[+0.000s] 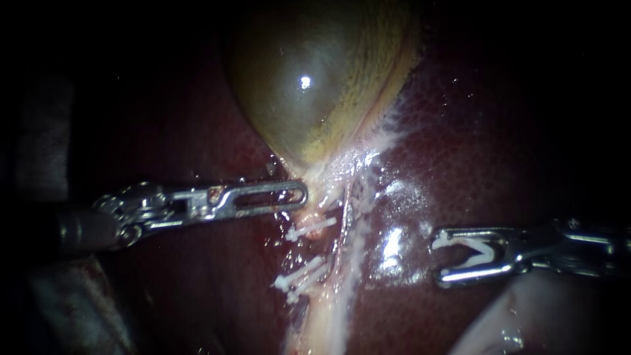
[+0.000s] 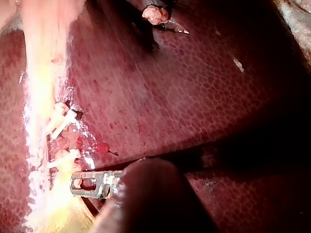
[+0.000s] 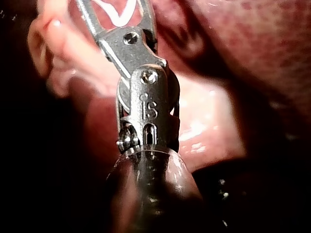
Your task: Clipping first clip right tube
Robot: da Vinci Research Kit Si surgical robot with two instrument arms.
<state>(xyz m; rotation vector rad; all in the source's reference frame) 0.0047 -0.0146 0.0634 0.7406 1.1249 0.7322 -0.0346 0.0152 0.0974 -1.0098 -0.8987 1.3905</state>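
Your left instrument (image 1: 302,195) is bright polished steel. It has a long, flat tip with a narrow slot down its length, then a knuckle (image 1: 141,207) of small linked plates and pins. Behind that, the left shaft (image 1: 79,230) is dark and rounded. Your right instrument (image 1: 439,258) is the same silver metal, its two jaws thin bars with rounded ends. Seen from the right wrist camera, it carries a small round screw head (image 3: 130,36) and a larger pin (image 3: 149,76), set in a rounded steel yoke (image 3: 146,104) with stamped characters and a short slot. The right shaft (image 3: 155,194) is dark and glossy.
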